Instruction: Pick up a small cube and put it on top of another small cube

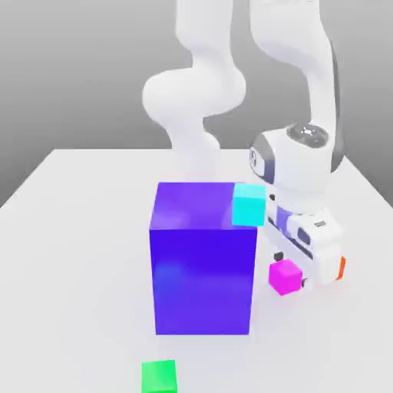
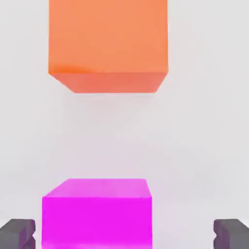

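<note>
- Pincer point(image 2: 125, 234): spread wide, gripping nothing, its two fingers on either side of the magenta cube, one much nearer it than the other.
- Magenta cube point(image 1: 285, 278): on the bench point(image 1: 84, 261), between the blue-purple block point(image 1: 203, 280) and the bench edge on the exterior view's right; probably light, stiff, not fragile, perhaps slightly slippery. Best taken by two opposite upright faces, at mid-height, once centred.
- Count, largest first: one bench; one blue-purple block; four small cubes, one each magenta, cyan point(image 1: 249, 205), green point(image 1: 159, 377) and orange-red point(image 2: 108, 39).
</note>
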